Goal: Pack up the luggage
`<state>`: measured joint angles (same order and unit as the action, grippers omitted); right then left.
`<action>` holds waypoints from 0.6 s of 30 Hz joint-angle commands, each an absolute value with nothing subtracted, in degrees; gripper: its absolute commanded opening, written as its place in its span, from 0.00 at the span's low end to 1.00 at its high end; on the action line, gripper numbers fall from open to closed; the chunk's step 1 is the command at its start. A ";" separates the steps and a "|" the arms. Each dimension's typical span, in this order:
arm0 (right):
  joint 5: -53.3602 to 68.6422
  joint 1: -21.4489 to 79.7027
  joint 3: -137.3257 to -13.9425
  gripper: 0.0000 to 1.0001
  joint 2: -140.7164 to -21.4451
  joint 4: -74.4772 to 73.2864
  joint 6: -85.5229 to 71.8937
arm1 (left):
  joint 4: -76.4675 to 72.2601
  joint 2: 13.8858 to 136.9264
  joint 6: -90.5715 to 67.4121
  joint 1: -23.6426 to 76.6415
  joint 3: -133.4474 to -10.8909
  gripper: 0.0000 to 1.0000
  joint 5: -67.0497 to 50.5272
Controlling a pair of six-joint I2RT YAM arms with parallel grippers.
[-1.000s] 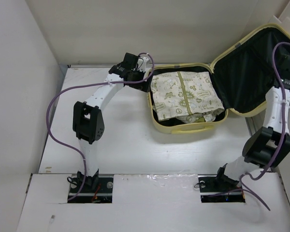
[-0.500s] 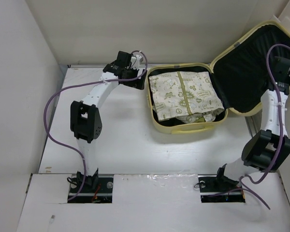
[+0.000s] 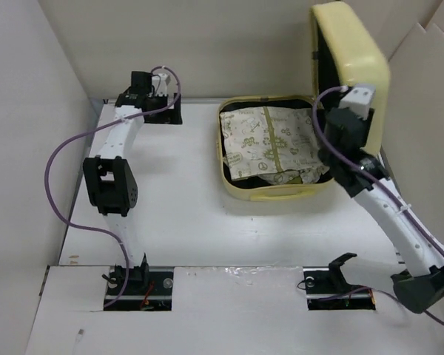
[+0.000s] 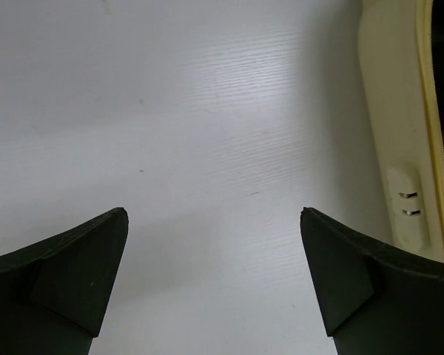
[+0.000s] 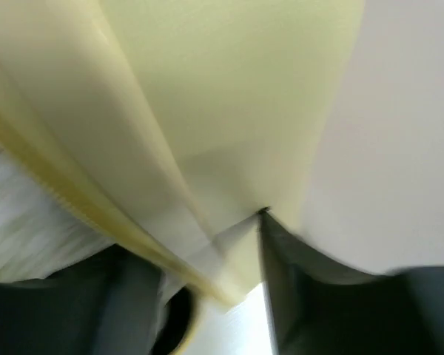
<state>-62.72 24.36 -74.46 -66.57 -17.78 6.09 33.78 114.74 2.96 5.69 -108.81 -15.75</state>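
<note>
**Luggage lid upright at the right gripper; left gripper idle over the table**

Top external view: The luggage (image 3: 274, 194), a pale yellow hard-shell suitcase, lay on the white table (image 3: 185, 200) right of centre, toward the far side. Its base lay flat and held a folded cream cloth with green print (image 3: 270, 140). The lid (image 3: 353, 55) stood close to upright on the base's right side. The right gripper (image 3: 339, 118) was at the lid's raised edge. Its finger spacing could not be judged here. The left gripper (image 3: 161, 112) hung over the far left part of the table, well apart from the luggage.

Left wrist view: The left gripper (image 4: 214, 214) had its fingers (image 4: 66, 274) spread wide with only bare table (image 4: 207, 111) between them. The luggage side wall (image 4: 388, 111) ran along the right edge.

Right wrist view: The picture was blurred. The yellow lid (image 5: 229, 89) filled the frame, and its rim ran down between the dark fingers (image 5: 318, 296) of the right gripper (image 5: 214, 251). One fingertip met the shell. Whether the fingers were clamped on the rim could not be told.
</note>
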 commanded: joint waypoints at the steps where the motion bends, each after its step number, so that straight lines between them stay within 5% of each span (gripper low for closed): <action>1: -48.60 39.25 -69.54 0.58 -65.05 -18.19 2.12 | 34.36 108.02 3.08 2.82 -108.54 1.00 -18.01; 3: -50.00 50.64 -68.30 0.80 -63.73 -22.82 -1.12 | 34.97 107.32 3.78 1.76 -108.02 1.00 -18.02; 7: -57.37 70.76 -69.16 0.93 -62.14 -30.83 -11.67 | 35.51 104.34 5.01 -0.26 -105.21 1.00 -18.02; 11: -64.32 83.38 -78.53 0.95 -66.16 -40.58 -19.57 | 35.51 101.34 6.15 -0.26 -102.05 1.00 -18.02; 15: -64.71 79.22 -86.55 1.00 -70.13 -56.32 -30.39 | 35.51 98.27 6.67 -0.26 -98.97 1.00 -19.34; 18: -44.10 57.37 -86.14 1.00 -69.44 -54.60 -23.51 | 36.29 97.47 8.52 -0.26 -98.09 1.00 -21.96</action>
<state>-54.63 72.49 -84.82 -70.32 -47.90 -22.59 35.79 101.08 6.00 -0.12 -98.76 -18.90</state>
